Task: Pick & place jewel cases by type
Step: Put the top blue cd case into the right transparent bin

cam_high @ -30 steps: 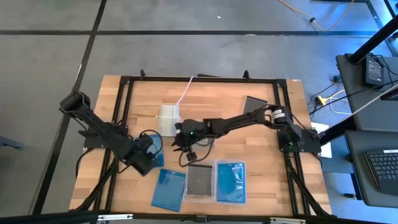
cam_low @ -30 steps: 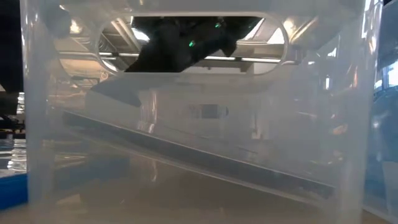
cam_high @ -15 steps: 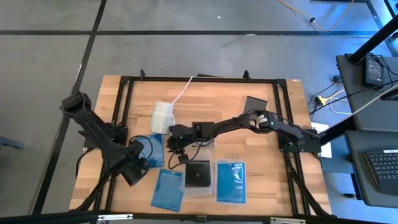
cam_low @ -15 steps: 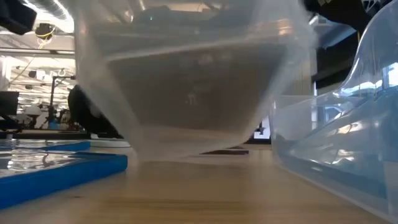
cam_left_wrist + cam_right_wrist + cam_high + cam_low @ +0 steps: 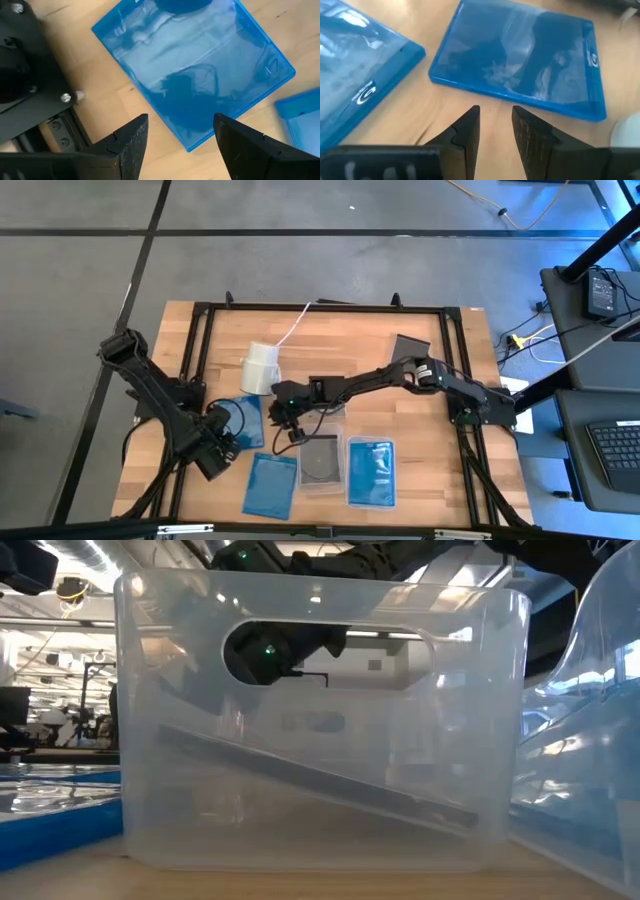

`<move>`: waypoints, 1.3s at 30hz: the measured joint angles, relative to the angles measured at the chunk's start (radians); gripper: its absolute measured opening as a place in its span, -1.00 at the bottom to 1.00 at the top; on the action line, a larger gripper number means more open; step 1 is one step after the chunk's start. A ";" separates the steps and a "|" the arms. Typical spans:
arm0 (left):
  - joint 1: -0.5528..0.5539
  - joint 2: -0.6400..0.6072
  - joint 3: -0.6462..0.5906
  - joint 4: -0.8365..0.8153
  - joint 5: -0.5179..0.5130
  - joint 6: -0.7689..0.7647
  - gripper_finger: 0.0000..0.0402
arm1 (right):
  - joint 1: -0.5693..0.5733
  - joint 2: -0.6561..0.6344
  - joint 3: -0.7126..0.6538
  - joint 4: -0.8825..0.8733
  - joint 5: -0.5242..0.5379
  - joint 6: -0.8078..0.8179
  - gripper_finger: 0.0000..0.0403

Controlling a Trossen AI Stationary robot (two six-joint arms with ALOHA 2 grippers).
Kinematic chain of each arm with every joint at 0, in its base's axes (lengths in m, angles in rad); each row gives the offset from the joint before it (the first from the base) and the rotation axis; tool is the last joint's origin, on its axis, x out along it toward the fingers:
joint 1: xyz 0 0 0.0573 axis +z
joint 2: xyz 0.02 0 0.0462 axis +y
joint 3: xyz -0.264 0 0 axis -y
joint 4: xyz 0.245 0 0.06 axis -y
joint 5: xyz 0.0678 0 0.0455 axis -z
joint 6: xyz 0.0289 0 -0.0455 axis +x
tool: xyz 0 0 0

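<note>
- The left pincer (image 5: 222,448) hangs low at the table's front left, fingers (image 5: 131,145) spread apart.
- The right pincer (image 5: 287,423) reaches across toward centre, its arm outstretched, fingers (image 5: 466,131) slightly parted.

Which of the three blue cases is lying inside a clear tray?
The blue case at the front right. It lies in a clear tray; the front left one and the one behind it lie on the bare table.
</note>
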State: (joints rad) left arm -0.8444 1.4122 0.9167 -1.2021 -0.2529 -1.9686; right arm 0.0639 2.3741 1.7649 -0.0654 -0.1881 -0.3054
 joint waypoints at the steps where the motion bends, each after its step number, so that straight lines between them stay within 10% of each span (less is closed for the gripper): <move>1: 0.000 0.000 -0.012 0.021 0.000 0.000 0.10 | 0.000 0.000 0.002 0.000 0.009 -0.019 -0.41; 7: 0.000 0.001 -0.129 0.204 0.049 0.000 0.10 | -0.008 0.002 0.017 -0.006 0.158 -0.089 -0.41; 39: -0.002 0.000 -0.191 0.293 0.026 0.045 0.10 | 0.014 0.004 0.266 -0.327 0.169 -0.039 -0.41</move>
State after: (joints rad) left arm -0.8469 1.4120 0.7258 -0.9089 -0.2272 -1.9240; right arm 0.0777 2.3784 2.0308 -0.3927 -0.0196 -0.3443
